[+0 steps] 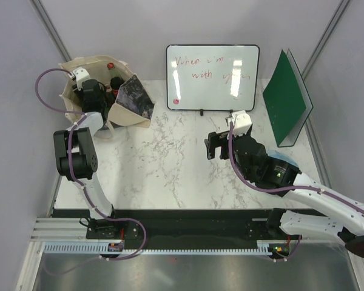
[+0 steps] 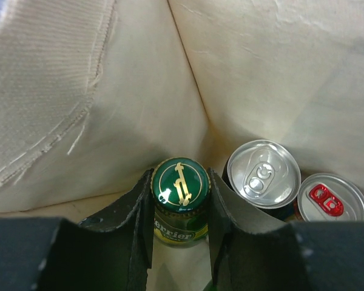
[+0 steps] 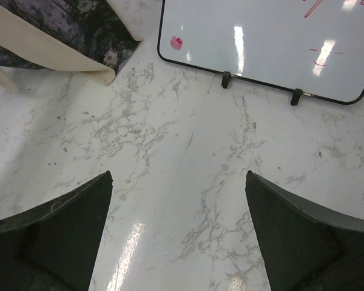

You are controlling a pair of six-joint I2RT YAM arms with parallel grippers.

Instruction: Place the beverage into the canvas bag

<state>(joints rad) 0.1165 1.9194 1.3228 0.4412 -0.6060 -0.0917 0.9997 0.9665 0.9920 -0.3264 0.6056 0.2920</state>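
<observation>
The beige canvas bag [image 1: 73, 65] stands open at the table's back left, with its dark print [image 1: 134, 97] facing right. My left gripper [image 1: 94, 94] reaches down into it. In the left wrist view my left gripper [image 2: 180, 177] is shut on the neck of a green Perrier bottle [image 2: 181, 185] with a green and gold cap, upright inside the bag [image 2: 261, 73]. A silver-topped can [image 2: 264, 174] and a can with a red tab [image 2: 333, 199] stand beside the bottle. My right gripper [image 1: 213, 145] is open and empty over the table's middle [image 3: 179, 176].
A whiteboard [image 1: 212, 70] with red writing stands at the back centre, also in the right wrist view [image 3: 267, 36]. A green folder [image 1: 286, 97] stands at the back right. The bag's printed corner [image 3: 60, 30] lies at the upper left of the right wrist view.
</observation>
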